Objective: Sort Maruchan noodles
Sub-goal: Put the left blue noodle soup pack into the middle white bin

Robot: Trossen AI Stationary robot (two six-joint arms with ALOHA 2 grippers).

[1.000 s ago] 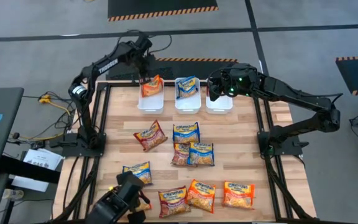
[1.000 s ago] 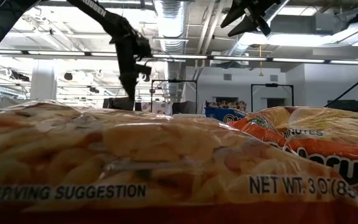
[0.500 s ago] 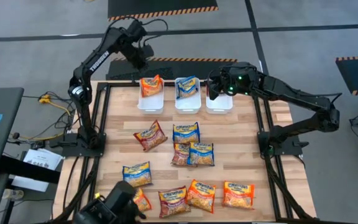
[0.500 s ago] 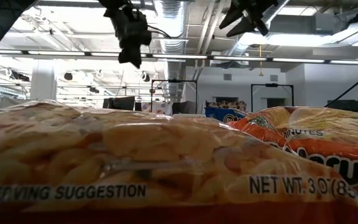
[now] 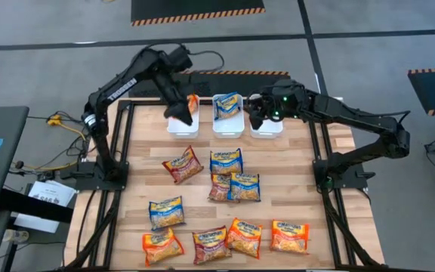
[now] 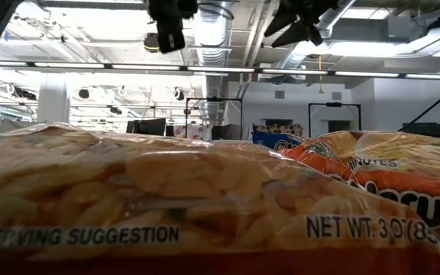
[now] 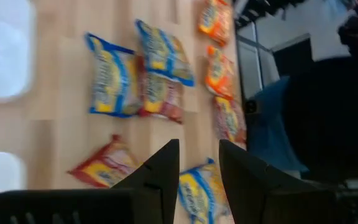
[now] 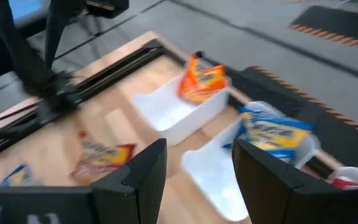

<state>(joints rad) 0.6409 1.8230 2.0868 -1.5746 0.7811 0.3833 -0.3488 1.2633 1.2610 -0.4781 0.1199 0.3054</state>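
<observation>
I log: left claw (image 7: 197, 163) empty, fingers slightly apart, above orange plastic noodle packet (image 5: 190, 103) in white bin (image 5: 174, 125); right claw (image 8: 197, 163) spread, empty.

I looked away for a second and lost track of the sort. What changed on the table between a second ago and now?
The left hand, empty with its fingers apart, left the orange packet standing in the left bin, swung up and back, and now hangs over that bin's near side. The right hand edged slightly left over the right bin, open and empty. The blue packet in the middle bin and the loose packets stayed put.
</observation>
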